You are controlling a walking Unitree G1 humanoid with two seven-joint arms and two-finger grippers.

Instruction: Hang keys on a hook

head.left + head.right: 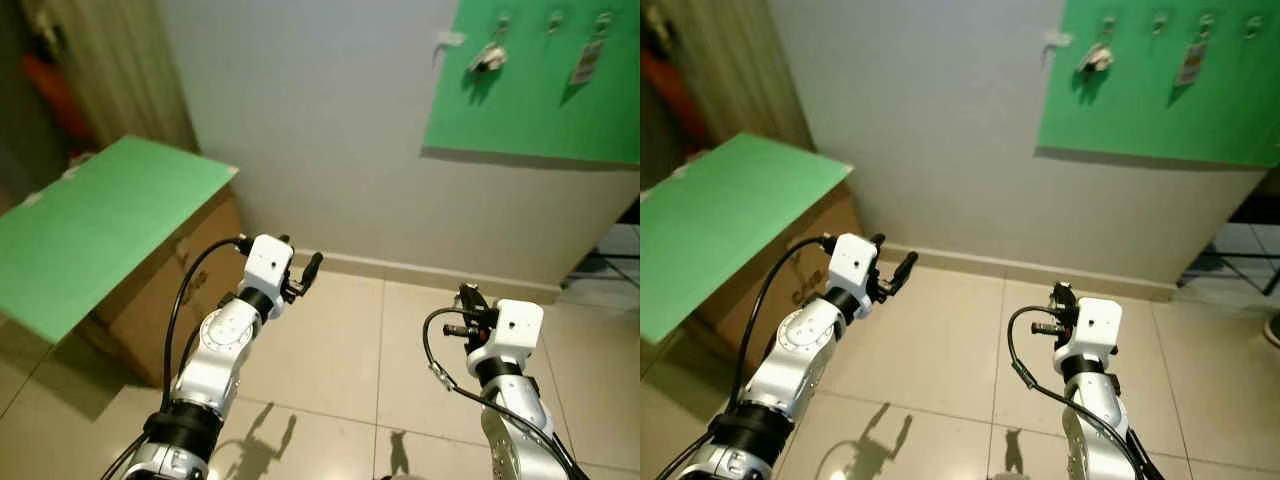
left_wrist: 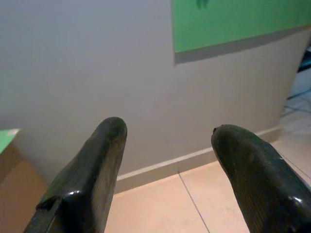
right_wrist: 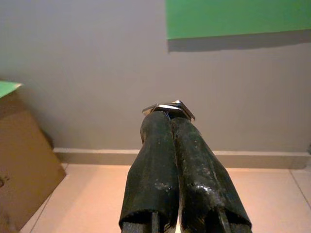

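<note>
A green board (image 1: 540, 100) hangs on the grey wall at the upper right, with a row of hooks (image 1: 553, 18) along its top. One bunch of keys (image 1: 487, 58) hangs from the leftmost hook, and a tag (image 1: 587, 60) hangs further right. My right gripper (image 1: 468, 295) is raised over the floor well below the board. It is shut on the keys (image 3: 168, 109); a silver metal bit pokes out past its fingertips. My left gripper (image 1: 303, 265) is held up at the left with its fingers (image 2: 104, 145) wide apart and nothing between them.
A cardboard box (image 1: 170, 290) with a green sheet (image 1: 100, 220) on top stands at my left by the wall. A black rack (image 1: 610, 265) sits at the far right. Beige floor tiles (image 1: 340, 350) run up to the baseboard.
</note>
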